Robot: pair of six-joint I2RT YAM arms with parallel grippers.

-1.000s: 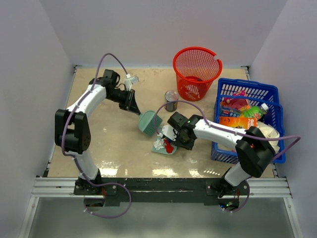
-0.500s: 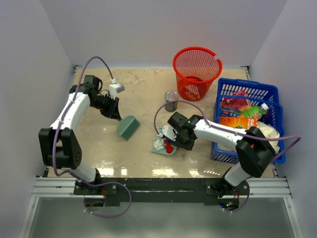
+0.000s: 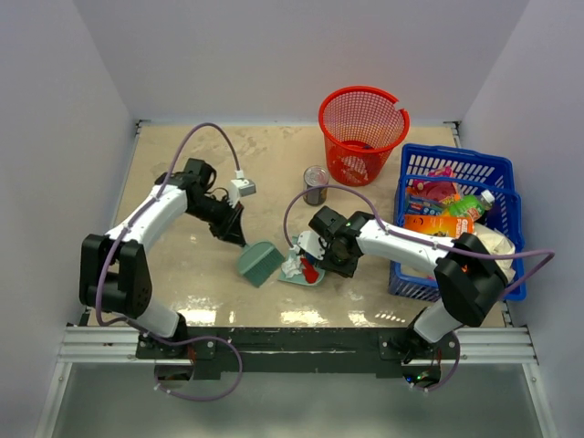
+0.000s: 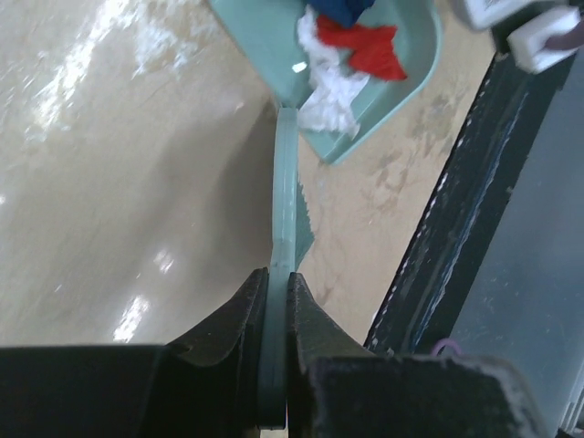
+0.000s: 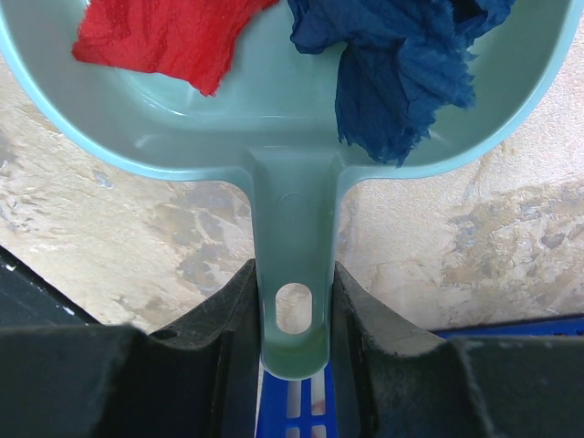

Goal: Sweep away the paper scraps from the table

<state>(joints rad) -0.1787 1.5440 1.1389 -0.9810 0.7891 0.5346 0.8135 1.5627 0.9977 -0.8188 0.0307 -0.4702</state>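
Observation:
A teal dustpan [image 3: 302, 275] lies on the beige table [image 3: 196, 278], and my right gripper [image 3: 330, 255] is shut on its handle [image 5: 292, 228]. In the pan lie paper scraps: a red one [image 5: 164, 36], a dark blue one [image 5: 401, 64] and a white one [image 4: 324, 91]. My left gripper [image 3: 235, 235] is shut on the thin handle [image 4: 278, 365] of a teal brush [image 3: 260, 263]. The brush head is just left of the pan's open edge, close to the white scrap [image 3: 292, 266].
A red mesh basket [image 3: 363, 132] stands at the back. A tin can [image 3: 316, 184] sits in front of it. A blue crate [image 3: 505, 173] of packaged goods fills the right side. The black front rail [image 4: 447, 255] runs close by the brush.
The left arm swung the brush from beside the pan out to the left, then back down toward the pan's left edge. The right arm and dustpan stayed still.

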